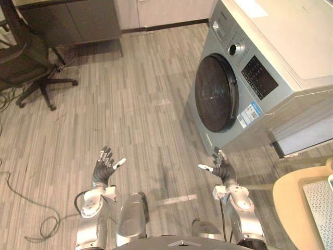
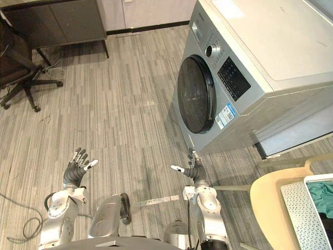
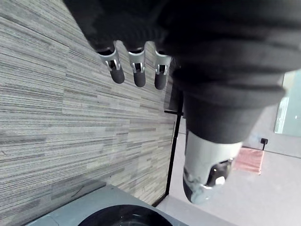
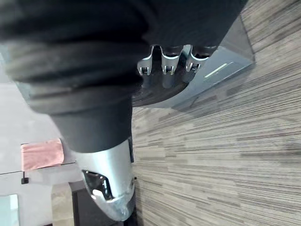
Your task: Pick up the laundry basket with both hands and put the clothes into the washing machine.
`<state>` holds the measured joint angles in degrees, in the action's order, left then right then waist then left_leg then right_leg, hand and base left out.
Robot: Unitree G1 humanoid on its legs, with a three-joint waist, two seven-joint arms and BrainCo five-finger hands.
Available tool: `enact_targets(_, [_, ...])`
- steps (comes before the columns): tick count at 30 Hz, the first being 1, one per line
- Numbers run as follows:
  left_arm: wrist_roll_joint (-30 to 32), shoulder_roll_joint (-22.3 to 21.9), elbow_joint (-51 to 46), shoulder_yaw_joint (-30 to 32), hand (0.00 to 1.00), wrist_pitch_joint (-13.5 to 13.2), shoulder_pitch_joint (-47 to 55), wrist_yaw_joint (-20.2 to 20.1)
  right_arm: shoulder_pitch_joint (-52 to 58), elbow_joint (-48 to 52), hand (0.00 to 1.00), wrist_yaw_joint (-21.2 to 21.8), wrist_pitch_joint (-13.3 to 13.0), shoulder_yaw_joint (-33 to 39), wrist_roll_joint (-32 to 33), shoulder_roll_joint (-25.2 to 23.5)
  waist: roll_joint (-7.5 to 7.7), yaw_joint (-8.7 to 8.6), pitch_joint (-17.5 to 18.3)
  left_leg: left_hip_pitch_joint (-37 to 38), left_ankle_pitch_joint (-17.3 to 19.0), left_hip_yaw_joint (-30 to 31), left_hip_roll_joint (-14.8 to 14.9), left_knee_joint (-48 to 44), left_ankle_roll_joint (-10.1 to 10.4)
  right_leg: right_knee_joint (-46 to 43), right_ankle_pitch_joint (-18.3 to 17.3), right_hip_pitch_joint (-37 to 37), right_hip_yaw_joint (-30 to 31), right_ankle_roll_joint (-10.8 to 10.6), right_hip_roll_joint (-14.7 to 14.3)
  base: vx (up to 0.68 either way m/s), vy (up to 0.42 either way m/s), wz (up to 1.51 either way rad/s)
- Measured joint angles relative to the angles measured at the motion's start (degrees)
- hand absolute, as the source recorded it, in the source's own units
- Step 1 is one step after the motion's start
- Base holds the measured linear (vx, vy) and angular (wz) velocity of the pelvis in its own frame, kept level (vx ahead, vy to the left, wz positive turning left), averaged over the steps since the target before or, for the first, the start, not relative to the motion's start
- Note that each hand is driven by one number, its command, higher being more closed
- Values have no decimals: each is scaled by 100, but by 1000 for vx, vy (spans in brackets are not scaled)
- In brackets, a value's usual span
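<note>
The grey washing machine stands on the right, its round dark door closed. A white perforated laundry basket with teal clothes in it sits at the lower right on a tan seat-like surface. My left hand is raised over the floor at the lower left, fingers straight, holding nothing. My right hand hovers just in front of the machine's lower corner, fingers also straight and empty. Both hands are well apart from the basket.
A black office chair stands at the upper left beside a grey cabinet. Striped grey floor spreads between my hands and the machine. A pink cloth hangs on a far wall.
</note>
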<state>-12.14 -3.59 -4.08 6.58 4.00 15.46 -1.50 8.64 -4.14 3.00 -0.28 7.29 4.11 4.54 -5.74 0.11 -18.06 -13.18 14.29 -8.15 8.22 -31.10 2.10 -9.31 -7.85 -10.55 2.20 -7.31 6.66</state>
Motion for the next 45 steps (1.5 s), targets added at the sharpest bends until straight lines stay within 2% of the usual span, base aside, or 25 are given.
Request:
enact_targets(1, [5, 16, 2, 7, 0, 0, 0, -27, 15, -7, 0, -2, 0, 49, -2, -5, -8, 12, 5, 199, 68, -180, -81, 207, -18, -621, -4, 301, -2, 6, 112, 234, 202, -54])
enact_targets(4, [7, 58, 6, 13, 0, 0, 245, -22, 116, -11, 0, -1, 10, 90, -5, -36, 5, 18, 4, 1176, 55, -836, -248, 814, -312, -2353, 69, 892, -375, 182, 542, 261, 164, -66])
enact_targets(7, [4, 175, 5, 21, 0, -4, 534, -14, 129, -10, 0, -13, 10, 85, -10, -188, 24, 7, 182, 1823, 77, -1281, -275, 1335, -349, -2867, -280, 1342, -898, 169, 606, 265, 79, -82])
enact_targets(9, [0, 196, 18, 0, 0, -5, 573, -14, 126, -6, 0, -14, 8, 104, -11, -210, 78, 2, 289, 2003, 78, -1433, -273, 1531, -346, -2666, -543, 1777, -1223, 178, 583, 198, -18, -51])
enact_targets(11, [-5, 177, 39, -15, 0, -9, 556, -19, 181, -6, 0, -22, 11, 224, -10, -208, 38, -26, 275, 2223, 79, -1460, -157, 1593, -342, -2100, -522, 2095, -1224, 262, 455, 205, -123, -23])
enact_targets(14, [-4, 190, 204, -16, 0, -34, 513, -18, 291, -2, 0, -45, 8, 227, -9, -189, 0, -116, 256, 2519, 173, -1382, 106, 1620, -162, -903, 85, 2252, -1226, 453, 292, 181, -189, 12])
enact_targets(15, [-3, 278, 235, -47, 0, -42, 536, -15, 447, 66, 0, -44, 3, 201, -9, -174, 128, -154, 303, 2608, 364, -1182, 99, 1608, 189, -707, 304, 2257, -1210, 474, 345, 198, -307, 53])
enact_targets(16, [-2, 330, 341, -83, 0, -62, 537, -9, 632, 83, 0, -40, 7, 191, -10, -150, 304, -172, 334, 2766, 580, -966, 55, 1489, 506, -942, 732, 2247, -1077, 305, 408, 217, -347, 61])
enact_targets(17, [-2, 291, 428, -127, 0, -62, 527, -7, 716, 84, 0, -40, 8, 203, -10, -90, 268, -197, 366, 2808, 622, -865, 137, 1475, 573, -1107, 830, 2232, -1091, 241, 365, 310, -433, 57])
enact_targets(18, [-2, 146, 552, -265, 0, -59, 607, -5, 823, 90, 0, -40, 6, 246, -9, 120, 1, -241, 480, 2816, 688, -710, 385, 1498, 682, -1256, 673, 2231, -1267, 257, 185, 296, -309, 34])
enact_targets(19, [-1, -14, 559, -352, 0, -61, 660, -6, 816, 90, 0, -42, 6, 296, -11, 308, -268, -230, 574, 2807, 671, -677, 597, 1582, 693, -1310, 528, 2254, -1403, 319, 20, 284, -269, 25])
enact_targets(21, [-2, -41, 653, -494, 0, -63, 590, -21, 742, 83, 0, -44, 12, 480, -15, 360, -424, -274, 577, 2793, 433, -443, 825, 1507, 768, -1419, 384, 2232, -1565, 467, -173, 277, -244, 18])
enact_targets(24, [-4, -34, 764, -505, 0, -62, 518, -38, 704, 89, 0, -64, 51, 638, -87, 283, -386, -285, 490, 2464, 61, -267, 1144, 365, 517, -1316, 275, 1824, -1667, 626, -359, 247, -259, -1])
enact_targets(25, [-4, -28, 765, -512, 0, -62, 508, -82, 748, 92, 0, -62, 48, 636, -164, 308, -277, -298, 358, 2317, -254, -266, 1277, -252, 372, -1180, 247, 1508, -1693, 666, -403, 203, -242, 3])
enact_targets(27, [-4, -18, 810, -593, 0, -63, 494, -154, 774, 97, 0, -70, 41, 645, -207, 339, -192, -294, 278, 2065, -231, -280, 1399, -995, 344, -987, 210, 1180, -1699, 725, -413, 123, -117, 6])
enact_targets(29, [-5, -11, 870, -699, 0, -63, 501, -183, 806, 81, 0, -130, 38, 683, -223, 381, -213, -302, 266, 1713, 218, -336, 1309, -986, 313, -754, 172, 926, -1713, 769, -412, 88, 6, 12])
enact_targets(31, [-5, -3, 947, -681, 0, -62, 508, -183, 840, 34, 0, -200, 37, 684, -221, 394, -234, -299, 237, 1546, 418, -319, 1188, -362, 312, -651, 191, 824, -1714, 736, -413, 33, 92, 7])
enact_targets(32, [-5, 0, 948, -679, 0, -62, 506, -183, 835, 0, 0, -229, 35, 691, -219, 406, -247, -299, 230, 1489, 417, -275, 1131, -87, 308, -628, 207, 816, -1712, 700, -414, 0, 194, -10])
enact_targets(33, [-5, 17, 971, -657, 0, -61, 563, -182, 773, -188, 0, -240, 6, 678, -214, 462, -242, -259, 206, 1458, 349, -107, 968, 281, 520, -568, 216, 827, -1644, 559, -416, 8, 235, -18])
enact_targets(34, [-5, 63, 1059, -625, 0, -48, 573, -181, 739, -387, 0, -231, 8, 601, -212, 439, -197, -235, 190, 1519, 320, -148, 814, 547, 582, -225, 302, 738, -1517, 442, -396, 37, 187, -15])
enact_targets(35, [-5, 77, 1062, -620, 0, -47, 555, -182, 740, -413, 0, -233, 9, 581, -208, 382, -216, -228, 194, 1513, 257, -153, 760, 633, 557, -78, 337, 671, -1464, 406, -398, 77, 168, -3])
enact_targets(36, [-5, 80, 987, -483, 0, -55, 540, -180, 717, -417, 0, -289, -2, 589, -168, 276, -45, -178, 92, 1494, 143, -202, 691, 571, 515, 153, 590, 656, -1298, 367, -382, 40, 146, -9])
enact_targets(37, [-5, 85, 984, -405, 0, -44, 532, -176, 698, -436, 0, -293, -9, 578, -168, 281, -61, -113, -72, 1417, 203, -259, 678, 400, 503, 287, 871, 659, -1187, 281, -387, 17, 143, -21])
enact_targets(40, [-2, 82, 962, -442, 0, -23, 557, -179, 719, -598, 0, -196, -3, 241, -165, 291, 52, -72, -68, 1371, 243, -351, 582, 471, 481, 647, 1161, 662, -1089, 197, -376, 32, 90, -24])
enact_targets(45, [0, 61, 860, -555, 0, -24, 551, -178, 916, -659, 0, 187, 17, -270, -165, -206, -4, -105, -60, 1291, 78, -473, 320, 891, 397, 1106, 1409, 764, -1055, 131, -195, 35, 19, -8])
